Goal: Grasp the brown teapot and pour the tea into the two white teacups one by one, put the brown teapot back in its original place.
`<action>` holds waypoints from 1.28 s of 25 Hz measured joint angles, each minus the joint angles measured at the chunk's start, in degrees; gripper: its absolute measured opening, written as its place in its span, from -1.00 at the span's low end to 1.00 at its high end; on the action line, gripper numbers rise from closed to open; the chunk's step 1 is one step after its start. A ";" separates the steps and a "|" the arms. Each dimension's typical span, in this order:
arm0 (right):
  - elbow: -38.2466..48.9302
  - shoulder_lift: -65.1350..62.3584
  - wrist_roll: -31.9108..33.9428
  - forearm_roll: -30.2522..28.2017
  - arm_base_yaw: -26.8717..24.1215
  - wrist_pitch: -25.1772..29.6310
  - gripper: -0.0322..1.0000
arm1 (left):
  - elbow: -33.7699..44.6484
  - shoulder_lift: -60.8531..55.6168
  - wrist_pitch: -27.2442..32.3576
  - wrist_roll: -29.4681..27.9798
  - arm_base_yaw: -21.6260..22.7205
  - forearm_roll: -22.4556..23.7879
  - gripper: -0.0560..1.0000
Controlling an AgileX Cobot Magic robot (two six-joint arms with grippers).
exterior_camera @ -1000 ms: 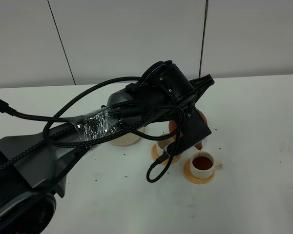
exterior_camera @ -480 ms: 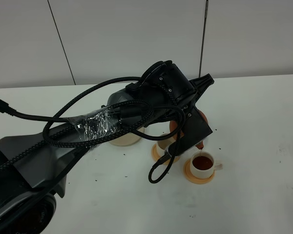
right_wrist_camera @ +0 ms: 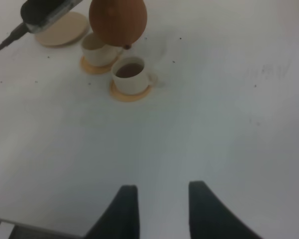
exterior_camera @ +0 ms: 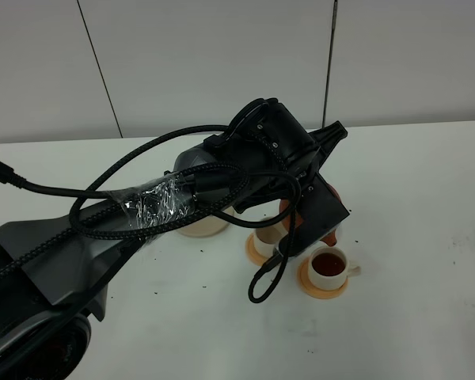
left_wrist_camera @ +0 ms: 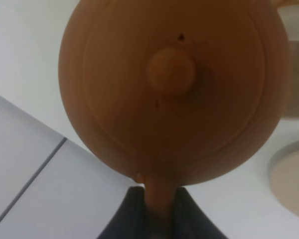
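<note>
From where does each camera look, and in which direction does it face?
Exterior high: mounted high, looks down at the table; shows the left arm.
Left wrist: behind the left gripper, faces the brown teapot it holds, closely.
Right wrist: behind the open right gripper, faces across the table toward the teapot.
Exterior and right wrist share the tea-filled teacup.

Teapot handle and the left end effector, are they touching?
Touching. The left wrist view shows the brown teapot's handle clamped between the left end effector's fingers.

The high camera looks down over my left arm (exterior_camera: pixel 166 202) onto the table (exterior_camera: pixel 427 317). My left wrist camera sits tight against the brown teapot (left_wrist_camera: pixel 169 89); my right wrist camera views it and the teacups (right_wrist_camera: pixel 131 73) from farther off.
</note>
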 joint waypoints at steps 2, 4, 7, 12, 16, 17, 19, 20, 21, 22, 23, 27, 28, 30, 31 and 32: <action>0.00 0.00 0.00 0.00 0.00 0.00 -0.47 | 0.00 0.00 0.66 -0.28 0.00 -0.80 -0.58; 0.00 0.00 0.00 0.00 0.00 0.00 -0.47 | 0.00 0.00 1.35 -1.01 0.00 -1.62 -0.58; 0.00 0.00 0.00 0.00 0.00 0.00 -0.47 | 0.00 0.00 1.74 -2.67 0.00 -2.13 -0.58; 0.00 0.00 0.00 0.00 0.00 0.00 -0.47 | 0.00 0.13 2.11 -6.27 0.00 -2.43 -0.58; 0.00 0.00 0.00 0.00 0.00 0.00 -0.47 | 0.00 -1.31 2.77 -10.57 0.00 -2.74 -0.58; 0.00 0.00 0.00 0.00 0.00 0.00 -0.47 | 0.00 -1.75 2.98 -12.26 0.00 -2.84 -0.58; 0.00 0.00 0.00 0.00 0.00 0.00 -0.47 | 0.00 -2.52 3.88 -15.94 0.00 -2.84 -0.58; 0.00 0.00 0.00 0.00 0.00 0.00 -0.47 | 0.00 -2.70 4.47 -18.20 0.00 -2.84 -0.58; 0.00 0.00 0.00 0.00 0.00 0.00 -0.47 | 0.00 -2.76 5.29 -20.67 0.00 -2.79 -0.58; 0.00 0.00 0.00 0.00 0.00 0.00 -0.47 | 0.00 -2.76 6.18 -22.88 0.00 -2.79 -0.58; 0.00 0.00 0.00 0.00 0.00 0.00 -0.47 | 0.00 -2.76 6.95 -25.57 0.00 -2.85 -0.58; 0.00 0.00 0.00 0.00 0.00 0.00 -0.47 | 0.00 -2.76 10.55 -36.59 0.00 -3.88 -0.58; 0.00 0.00 0.00 0.00 0.00 0.00 -0.47 | 0.00 -2.76 11.59 -39.73 0.00 -4.52 -0.58; 0.00 0.00 0.00 0.00 0.00 0.00 -0.47 | 0.00 -2.76 14.27 -46.01 0.00 -5.41 -0.58; 0.00 0.00 0.00 0.00 0.00 0.00 -0.47 | 0.00 -2.76 15.77 -49.30 0.00 -5.86 -0.58; 0.00 0.00 0.00 0.00 0.00 0.00 -0.47 | 0.00 -2.76 17.20 -52.51 0.00 -6.10 -0.58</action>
